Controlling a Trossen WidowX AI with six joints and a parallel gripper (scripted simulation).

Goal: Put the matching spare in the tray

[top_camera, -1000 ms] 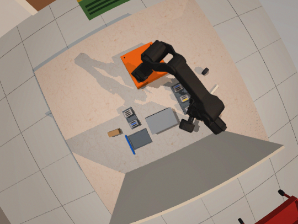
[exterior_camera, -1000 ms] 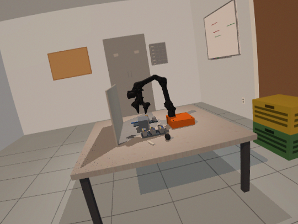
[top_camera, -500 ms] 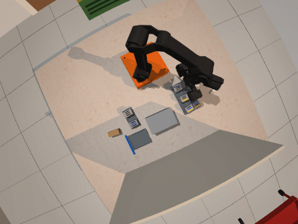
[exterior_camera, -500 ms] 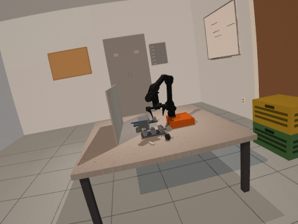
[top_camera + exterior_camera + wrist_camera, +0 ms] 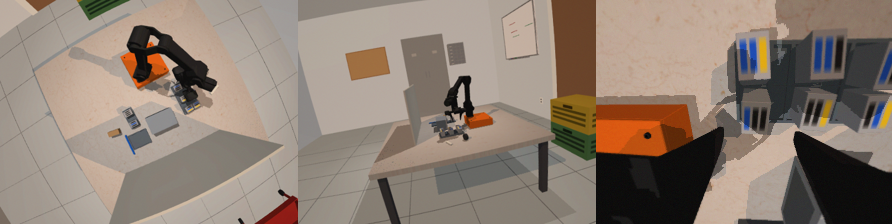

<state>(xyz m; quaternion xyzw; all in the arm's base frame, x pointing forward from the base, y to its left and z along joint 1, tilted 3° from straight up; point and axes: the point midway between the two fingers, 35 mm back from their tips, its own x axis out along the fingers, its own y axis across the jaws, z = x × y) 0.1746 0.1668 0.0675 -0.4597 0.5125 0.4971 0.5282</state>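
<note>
The mounted unit, a grey box, stands mid-table; no code shows on its visible faces. The grey tray lies beside it. The larger dark rack holds several striped spares. Its near row in the wrist view has a blue-black-black spare, a black-black-yellow spare and a black-blue-yellow spare. Behind stand a blue-blue-yellow spare and a blue-blue-black spare. My gripper is open, partly closed in, above the table near the blue-black-black spare, with nothing between its fingertips.
A smaller rack with two spares stands near the tray. A blue bar edges the tray. A brown block lies nearby. The orange base is beside the gripper. A tall grey panel stands across the table.
</note>
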